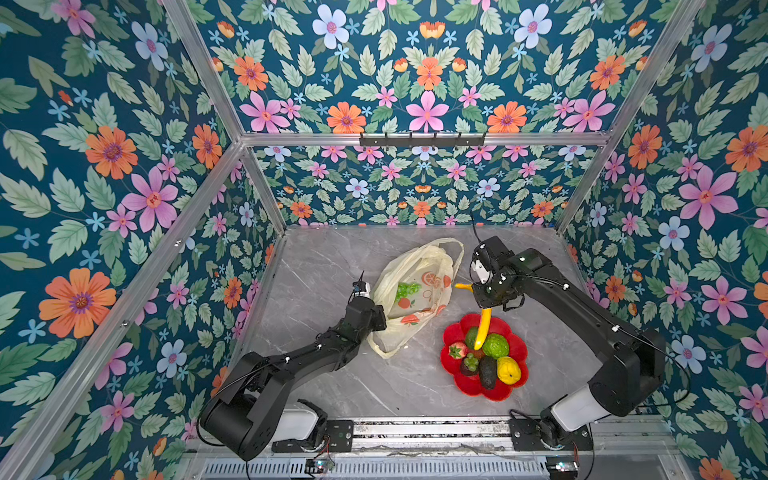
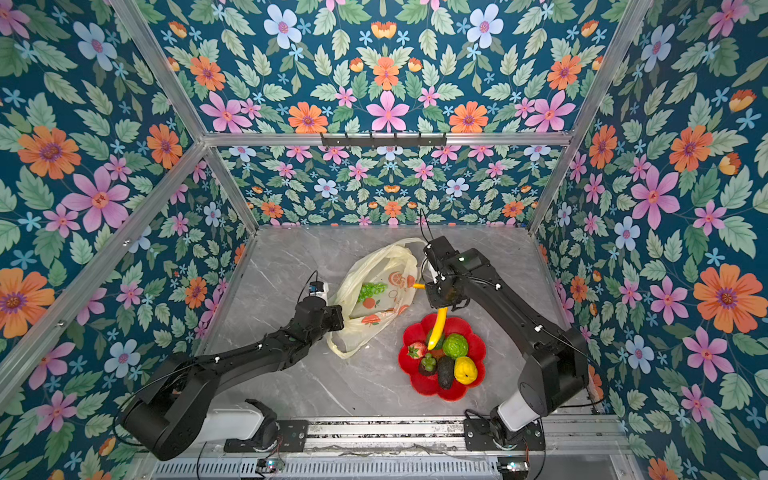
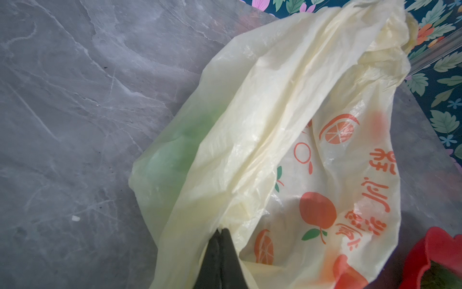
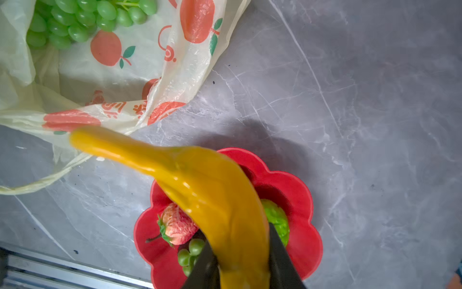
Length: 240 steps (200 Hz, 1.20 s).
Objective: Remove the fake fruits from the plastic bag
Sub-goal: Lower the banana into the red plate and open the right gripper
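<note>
Transfer step: yellow plastic banana point(image 1: 484, 328) pinched in right tool point(image 4: 240, 262) above red flower-shaped plate point(image 1: 448, 358); next move, likely lower and release. Left tool point(image 3: 220, 232) pinches pale-yellow plastic bag point(image 3: 287, 82), green grape bunch point(image 1: 406, 289) inside.

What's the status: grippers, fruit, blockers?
Left gripper shut on plastic bag edge. Right gripper shut on banana, over red plate. Green grape bunch inside bag. No obstruction seen.
</note>
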Motion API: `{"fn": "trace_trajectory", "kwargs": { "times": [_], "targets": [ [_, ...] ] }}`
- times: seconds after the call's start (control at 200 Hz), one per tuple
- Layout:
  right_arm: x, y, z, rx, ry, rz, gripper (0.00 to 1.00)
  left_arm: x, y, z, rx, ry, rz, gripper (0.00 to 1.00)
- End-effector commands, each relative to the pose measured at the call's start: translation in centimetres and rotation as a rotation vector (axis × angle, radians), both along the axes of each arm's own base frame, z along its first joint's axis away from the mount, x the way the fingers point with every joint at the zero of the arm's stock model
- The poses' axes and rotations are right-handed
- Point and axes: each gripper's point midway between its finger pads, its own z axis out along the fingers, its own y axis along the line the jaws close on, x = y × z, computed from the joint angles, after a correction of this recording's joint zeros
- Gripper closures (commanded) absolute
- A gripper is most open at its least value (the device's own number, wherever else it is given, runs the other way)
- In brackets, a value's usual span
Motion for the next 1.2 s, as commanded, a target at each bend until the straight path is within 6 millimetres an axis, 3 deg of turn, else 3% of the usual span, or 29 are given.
{"fn": "trace_trajectory", "kwargs": {
  "times": [0.0,0.175,0.305,0.49,1.195],
  "targets": [
    [-0.4,-1.8,-0.1,-0.121,-0.023,0.108,0.76,0.1,0.3,0.3,0.015,-0.012,0.004,1.00],
    [-0.5,-3.9,-0.5,-0.253,-0.057,0.216,0.75,0.1,0.3,0.2,0.017,-0.012,0.004,1.00],
    [-0.3,-4.3,-0.2,-0.285,-0.097,0.314,0.75,0.1,0.3,0.1,0.019,-0.008,0.003,1.00],
    [-1.4,-4.4,-1.8,-0.314,-0.081,0.481,0.75,0.0,0.6,0.4,0.022,-0.017,0.019,1.00],
    [-2.1,-4.8,-8.0,-0.262,0.058,0.534,0.75,0.0,0.8,0.2,0.031,-0.017,0.023,1.00]
  ]
}}
